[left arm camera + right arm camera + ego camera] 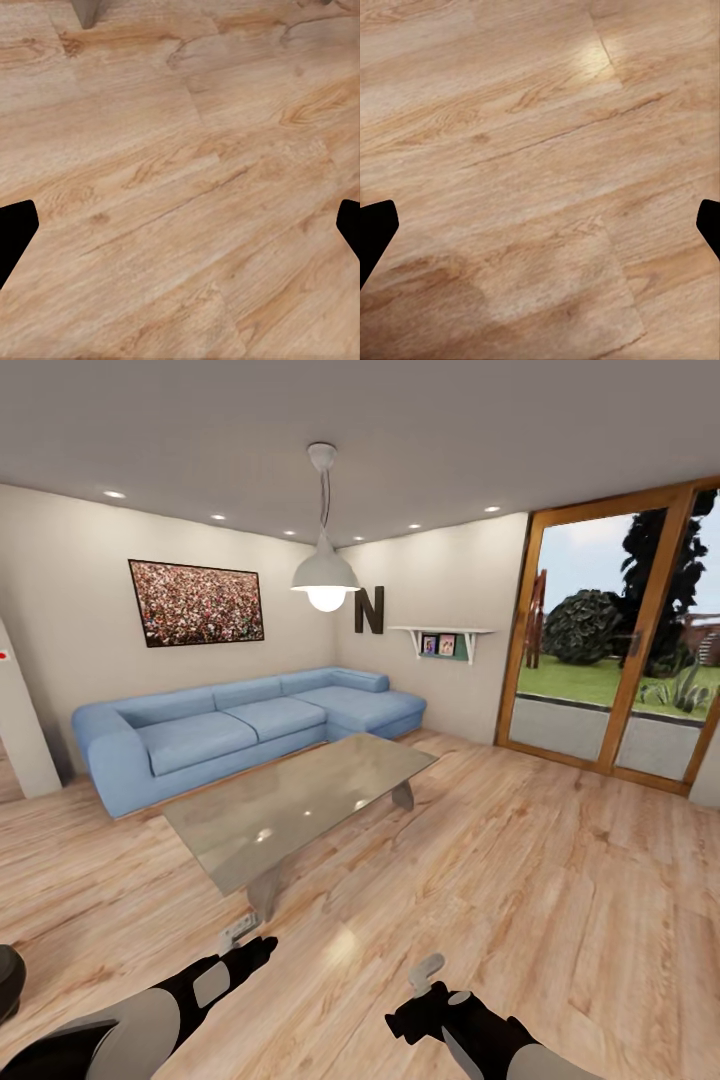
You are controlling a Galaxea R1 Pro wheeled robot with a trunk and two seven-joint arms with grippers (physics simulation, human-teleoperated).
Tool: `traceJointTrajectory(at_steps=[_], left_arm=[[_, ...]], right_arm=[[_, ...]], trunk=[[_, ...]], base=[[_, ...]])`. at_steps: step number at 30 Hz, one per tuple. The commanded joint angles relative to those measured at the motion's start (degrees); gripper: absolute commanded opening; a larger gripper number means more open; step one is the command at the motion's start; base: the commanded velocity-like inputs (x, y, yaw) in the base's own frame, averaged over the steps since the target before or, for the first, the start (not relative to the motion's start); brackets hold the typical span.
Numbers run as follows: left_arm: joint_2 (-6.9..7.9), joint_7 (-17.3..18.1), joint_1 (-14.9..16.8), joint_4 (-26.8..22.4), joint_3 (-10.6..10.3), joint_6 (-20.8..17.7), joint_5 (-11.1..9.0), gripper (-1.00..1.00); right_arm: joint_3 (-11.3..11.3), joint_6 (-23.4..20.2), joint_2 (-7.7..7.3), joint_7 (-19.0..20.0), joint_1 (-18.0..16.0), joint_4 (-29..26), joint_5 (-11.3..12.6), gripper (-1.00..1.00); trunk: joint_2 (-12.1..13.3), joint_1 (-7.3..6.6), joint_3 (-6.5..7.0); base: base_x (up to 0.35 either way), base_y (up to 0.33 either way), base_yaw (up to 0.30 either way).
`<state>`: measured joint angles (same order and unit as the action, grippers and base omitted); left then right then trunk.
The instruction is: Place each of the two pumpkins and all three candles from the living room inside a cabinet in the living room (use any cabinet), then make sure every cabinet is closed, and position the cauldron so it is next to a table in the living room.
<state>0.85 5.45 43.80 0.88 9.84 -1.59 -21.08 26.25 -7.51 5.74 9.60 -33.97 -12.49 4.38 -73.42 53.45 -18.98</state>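
Facing into a living room, the robot holds both arms low over a bare wooden floor (520, 880). The left gripper (245, 940) hangs just off the near corner of the coffee table (300, 800), its fingers (15, 232) spread wide at the edges of the left wrist view with only floorboards between them; it holds nothing and touches nothing. The right gripper (425, 990) hovers over open floor to the table's right, its fingers (375, 229) likewise splayed wide and empty above the planks.

The table, long and low with a glossy grey-brown top, stands in the middle of the room, running away from the robot toward a blue corner sofa (250, 725) along the far walls. A narrow strip of floor separates table and sofa. To the right, a broad stretch of floor runs unbroken to the wood-framed glass doors (610, 650).

A white pendant lamp (325, 575) hangs above the table's far end, with a framed picture (196, 603), a letter N (369, 610) and a small wall shelf (443, 635) on the walls behind. A dark rounded shape (8, 980) is cut off by the head view's left edge; what it is cannot be told.
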Motion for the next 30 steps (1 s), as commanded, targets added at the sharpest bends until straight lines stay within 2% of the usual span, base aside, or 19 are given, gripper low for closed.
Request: traceJointTrajectory(at_steps=[1, 13, 30], left_arm=[[0.03, 0.3, 0.1, 0.1, 0.4, -0.2, -0.2, 1.00], [0.03, 0.3, 0.1, 0.1, 0.4, -0.2, -0.2, 1.00], [0.03, 0.3, 0.1, 0.1, 0.4, -0.2, -0.2, 1.00]], right_arm=[[0.3, -0.3, -0.03, 0.0, 0.0, -0.1, 0.5, 1.00], [0.3, -0.3, -0.03, 0.0, 0.0, -0.1, 0.5, 1.00], [0.3, -0.3, -0.06, 0.1, 0.0, -0.1, 0.5, 1.00]], trunk=[[0.0, 0.01, -0.07], [0.0, 0.01, -0.07], [0.0, 0.01, -0.07]], base=[[0.071, 0.000, -0.006], [0.230, 0.000, -0.001], [0.041, 0.000, 0.000]])
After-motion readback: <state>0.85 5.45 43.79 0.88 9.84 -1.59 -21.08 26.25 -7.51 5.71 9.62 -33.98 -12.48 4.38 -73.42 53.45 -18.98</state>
